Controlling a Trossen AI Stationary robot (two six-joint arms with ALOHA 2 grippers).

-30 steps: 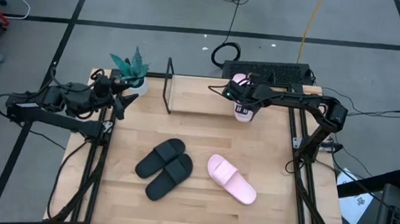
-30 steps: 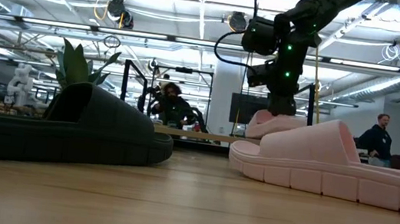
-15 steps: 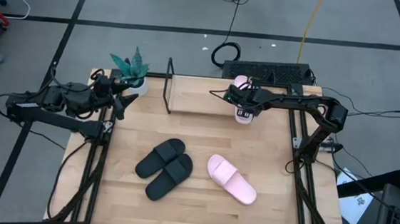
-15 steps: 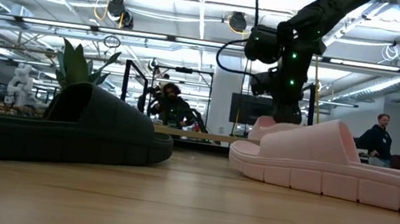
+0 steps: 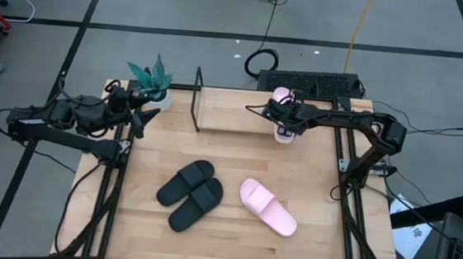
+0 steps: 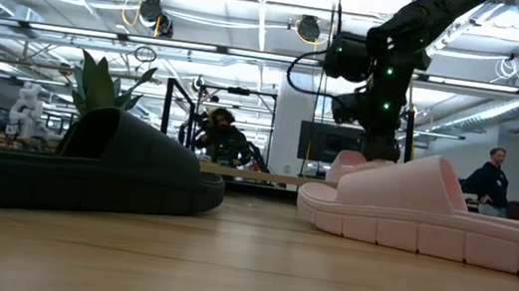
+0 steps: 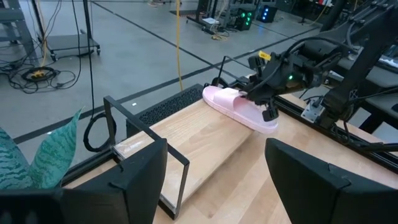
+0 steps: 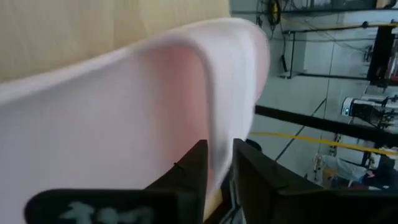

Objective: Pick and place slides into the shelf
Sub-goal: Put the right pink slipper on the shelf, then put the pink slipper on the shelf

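The right gripper [image 5: 282, 117] is up at about one o'clock on the table, clamped narrowly onto the strap of a pink slide [image 5: 281, 117]; its fingers [image 8: 186, 171] pinch the strap edge in the right wrist view, and the left wrist view shows the same slide [image 7: 239, 107] lying at the right-hand end of the shelf [image 5: 233, 113]. That shelf, a pale wooden board in a thin black wire frame, runs along the far edge around twelve o'clock. The second pink slide [image 5: 268, 206] lies on the table [image 5: 331, 237] toward five o'clock, and the black pair [image 5: 191, 193] lies side by side, touching, near six to seven o'clock. From table height the black slide [image 6: 86, 168] and the near pink slide [image 6: 431, 213] fill the foreground, with people visible in the room behind. The left gripper [image 5: 143, 121] waits at ten o'clock beside a small potted plant [image 5: 154, 80], its fingers [image 7: 134, 174] spread wide and holding nothing. No brand, label or lettering can be read on the slides or the shelf.
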